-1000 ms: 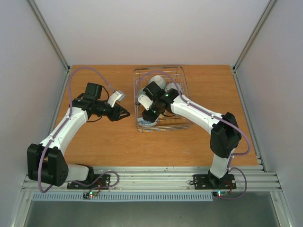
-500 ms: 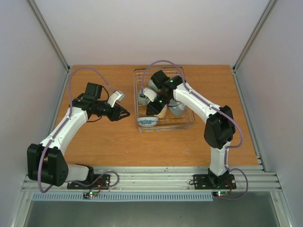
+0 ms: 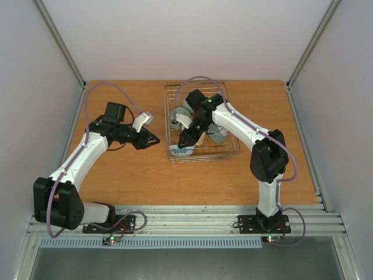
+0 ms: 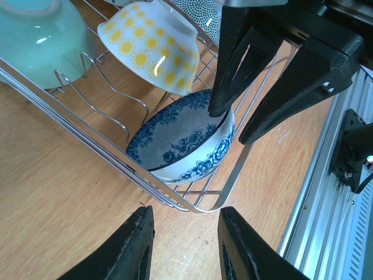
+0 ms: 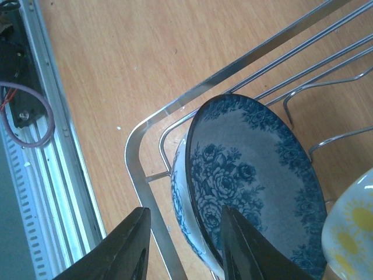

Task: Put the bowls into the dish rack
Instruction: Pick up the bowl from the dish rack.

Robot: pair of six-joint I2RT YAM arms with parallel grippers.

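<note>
Five bowls show in the rack (image 5: 133,153), which sits mid-desk (image 3: 128,175) toward the far edge.
- Blue-flowered bowl (image 4: 180,146): rack's near-left corner, tipped up on its edge against the wires.
- Yellow-flowered bowl (image 4: 148,44): just beside it, deeper in, also tipped. Can't tell if they touch.
- Green bowl (image 4: 35,41): further along the rack's left side.
- Dotted bowl (image 4: 201,11): beyond the yellow one, mostly cut off.
- Fifth bowl: beyond the green one, partly hidden.

Right gripper (image 4: 227,127) is down in that corner. Its fingers are spread and straddle the blue bowl's rim, one inside and one outside, with a gap on each side, so no pinch. The right arm lies across the rack and hides its middle from above.

Left gripper (image 3: 152,140) hovers over bare desk just off the rack's left side, fingers apart with nothing between them. The rack's corner rail and tines stand between it and the blue bowl.

A metal rail (image 3: 175,219) runs along the desk's near edge.
</note>
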